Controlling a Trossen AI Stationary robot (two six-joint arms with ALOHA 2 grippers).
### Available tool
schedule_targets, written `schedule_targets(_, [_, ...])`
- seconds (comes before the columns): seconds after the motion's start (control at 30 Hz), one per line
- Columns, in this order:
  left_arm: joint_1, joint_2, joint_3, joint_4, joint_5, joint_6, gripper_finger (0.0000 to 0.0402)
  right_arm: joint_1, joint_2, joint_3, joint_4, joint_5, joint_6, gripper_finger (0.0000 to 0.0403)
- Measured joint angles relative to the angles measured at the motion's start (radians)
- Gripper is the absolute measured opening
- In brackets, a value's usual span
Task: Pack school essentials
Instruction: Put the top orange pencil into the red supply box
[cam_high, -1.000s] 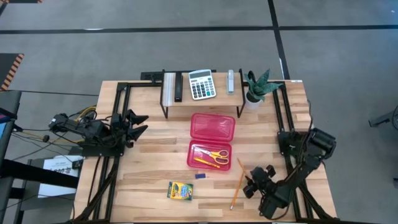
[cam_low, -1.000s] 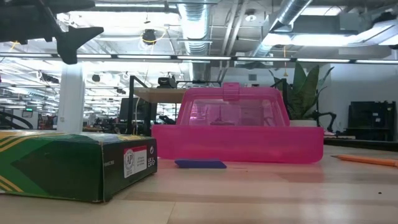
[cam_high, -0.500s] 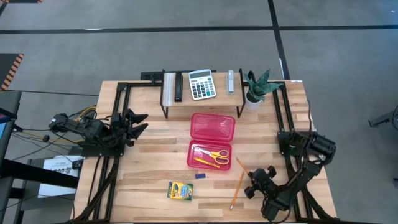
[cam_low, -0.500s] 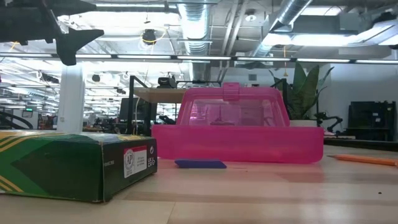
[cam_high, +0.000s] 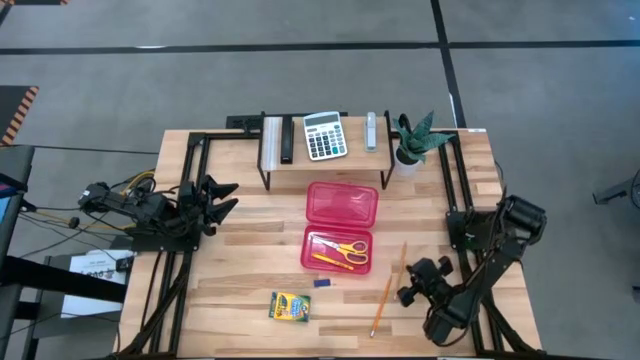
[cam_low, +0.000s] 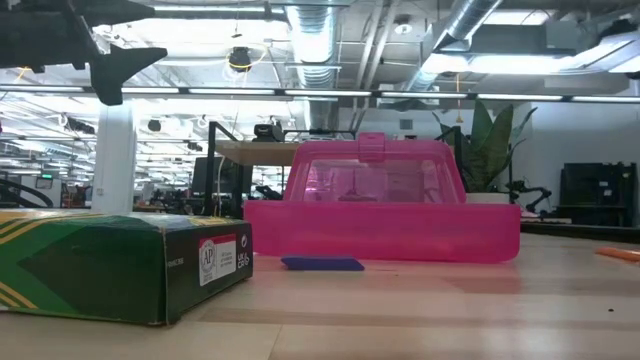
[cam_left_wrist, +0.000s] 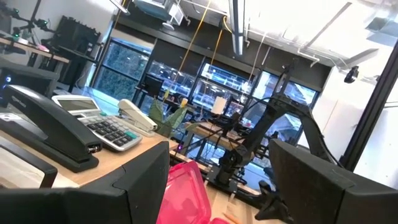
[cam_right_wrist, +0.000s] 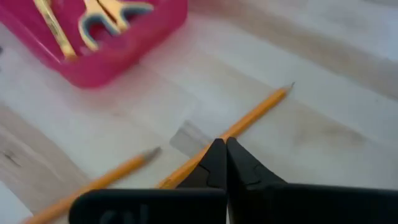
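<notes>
I have the right tool (cam_right_wrist: 225, 163) pinched shut on nothing above 1 orange pencil (cam_high: 403, 256), still on the bench (cam_high: 240, 270) near the pink case (cam_high: 338, 249) (scissors (cam_high: 347, 247) already inside), while the left tool (cam_high: 222, 197) waits wide open.

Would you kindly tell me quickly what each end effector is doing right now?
Left end effector: open, holding nothing.
Right end effector: shut, holding nothing.
</notes>
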Motion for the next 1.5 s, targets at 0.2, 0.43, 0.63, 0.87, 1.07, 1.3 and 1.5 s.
schedule_targets(0.2, [0.0, 0.0, 0.0, 0.0, 0.0, 0.016, 0.0263, -0.04, -0.095, 0.001, -0.024, -0.084, -0.243, 0.0016])
schedule_targets(0.43, [0.0, 0.0, 0.0, 0.003, 0.002, 0.017, 0.0263, -0.141, -0.267, 0.002, -0.052, -0.192, -0.319, 0.0112])
schedule_targets(0.63, [0.0, 0.0, 0.0, 0.001, 0.002, 0.017, 0.0263, -0.294, -0.335, 0.003, 0.007, -0.32, -0.319, 0.0184])
schedule_targets(0.87, [0.0, 0.0, 0.0, 0.0, 0.005, 0.017, 0.0263, -0.414, -0.287, -0.003, 0.032, -0.418, -0.387, 0.0196])
schedule_targets(1.07, [0.0, 0.0, 0.0, -0.001, 0.006, 0.021, 0.0263, -0.459, -0.203, -0.052, 0.127, -0.507, -0.405, 0.0198])
schedule_targets(1.3, [0.0, 0.0, 0.0, -0.001, 0.006, 0.024, 0.0263, -0.486, -0.143, -0.061, 0.201, -0.515, -0.405, 0.0204])
schedule_targets(1.5, [0.0, 0.0, 0.0, -0.001, 0.006, 0.026, 0.0263, -0.507, -0.09, -0.058, 0.22, -0.558, -0.412, 0.0185])
